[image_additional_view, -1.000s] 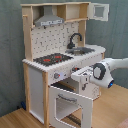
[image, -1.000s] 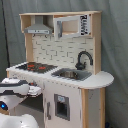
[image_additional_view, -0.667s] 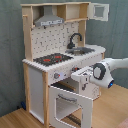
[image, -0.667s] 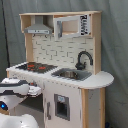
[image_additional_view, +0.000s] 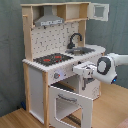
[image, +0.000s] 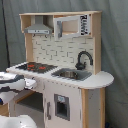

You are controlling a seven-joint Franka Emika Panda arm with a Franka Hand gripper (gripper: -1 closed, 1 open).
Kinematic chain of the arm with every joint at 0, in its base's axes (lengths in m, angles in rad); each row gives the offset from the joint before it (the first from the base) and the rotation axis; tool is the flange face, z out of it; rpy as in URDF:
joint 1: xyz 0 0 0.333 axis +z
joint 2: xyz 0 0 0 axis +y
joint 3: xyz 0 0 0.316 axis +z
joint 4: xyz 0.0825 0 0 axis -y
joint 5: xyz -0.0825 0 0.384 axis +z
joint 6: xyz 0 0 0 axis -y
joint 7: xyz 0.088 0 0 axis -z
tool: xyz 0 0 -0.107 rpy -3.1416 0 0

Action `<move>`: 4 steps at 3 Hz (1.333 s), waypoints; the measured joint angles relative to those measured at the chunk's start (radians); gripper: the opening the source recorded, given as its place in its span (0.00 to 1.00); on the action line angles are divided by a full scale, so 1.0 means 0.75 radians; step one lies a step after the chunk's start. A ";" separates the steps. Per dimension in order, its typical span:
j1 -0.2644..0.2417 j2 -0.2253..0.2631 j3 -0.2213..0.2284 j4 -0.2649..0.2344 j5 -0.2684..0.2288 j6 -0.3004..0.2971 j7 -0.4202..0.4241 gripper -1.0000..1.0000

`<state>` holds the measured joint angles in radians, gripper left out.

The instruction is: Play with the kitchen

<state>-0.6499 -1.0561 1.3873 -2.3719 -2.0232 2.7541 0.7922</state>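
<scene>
**Arm at the front of the toy kitchen**

Plainly, the gripper (image_additional_view: 84, 75) hung at the front edge of the worktop in the second exterior view, its white body just below the counter lip and above the oven door (image_additional_view: 70, 102), which stood swung open and tilted outward. Whether its fingers were spread or pressed together could not be told. In the first exterior view the arm's white end (image: 15, 82) reached in from the first exterior view's left, level with the counter front. The kitchen (image_additional_view: 55, 60) stood directly behind the gripper, filling the middle of both exterior views. On its worktop the black-red hob (image_additional_view: 52, 59) lay nearest the gripper, with the steel sink (image_additional_view: 82, 50) and black faucet (image_additional_view: 74, 39) beyond. Above rose the pegboard back (image_additional_view: 52, 37), the grey hood (image_additional_view: 49, 20) and an upper cabinet door (image_additional_view: 99, 11) hanging open.
</scene>
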 joint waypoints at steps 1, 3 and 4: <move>0.088 0.000 -0.087 0.006 0.000 0.021 -0.044 1.00; 0.176 -0.048 -0.347 0.099 0.023 0.016 -0.073 1.00; 0.232 -0.099 -0.452 0.108 0.077 0.012 -0.099 1.00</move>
<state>-0.4759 -1.1301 1.0485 -2.2910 -1.9654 2.7633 0.7179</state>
